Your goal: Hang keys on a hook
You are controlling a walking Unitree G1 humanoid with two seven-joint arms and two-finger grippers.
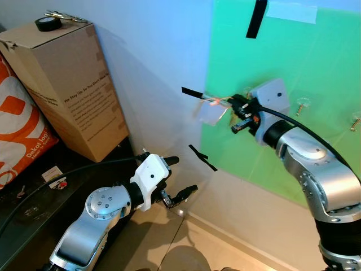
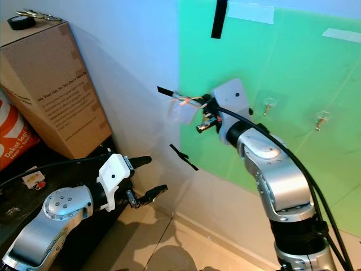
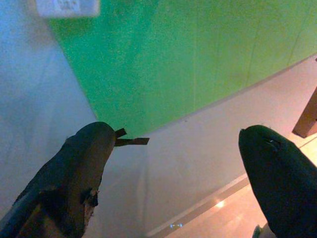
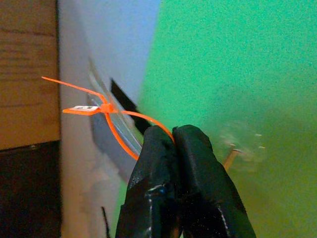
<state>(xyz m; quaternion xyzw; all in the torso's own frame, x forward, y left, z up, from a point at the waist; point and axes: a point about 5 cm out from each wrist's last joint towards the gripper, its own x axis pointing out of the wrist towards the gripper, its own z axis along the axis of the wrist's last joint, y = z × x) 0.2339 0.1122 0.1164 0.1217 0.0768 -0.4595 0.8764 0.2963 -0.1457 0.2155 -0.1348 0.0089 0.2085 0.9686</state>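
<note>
My right gripper [image 1: 236, 114] is raised against the wall at the left edge of the green sheet [image 1: 293, 62]. It is shut on an orange zip-tie loop [image 4: 106, 110] that carries a pale translucent tag [image 1: 211, 110]. Small clear hooks [image 1: 302, 104] stick out of the green sheet to the gripper's right, and one blurred hook [image 4: 237, 148] lies just beyond the fingertips. My left gripper [image 1: 181, 176] hangs low near the wall with its fingers [image 3: 84, 163] open and nothing between them.
A tall cardboard box [image 1: 67, 84] stands at the left, with a black tape roll [image 1: 48, 23] and small metal pieces [image 1: 65, 16] on top. An orange bag [image 1: 17, 124] leans beside it on a dark ledge [image 1: 34, 197]. Black tape strips [image 1: 202, 157] mark the wall.
</note>
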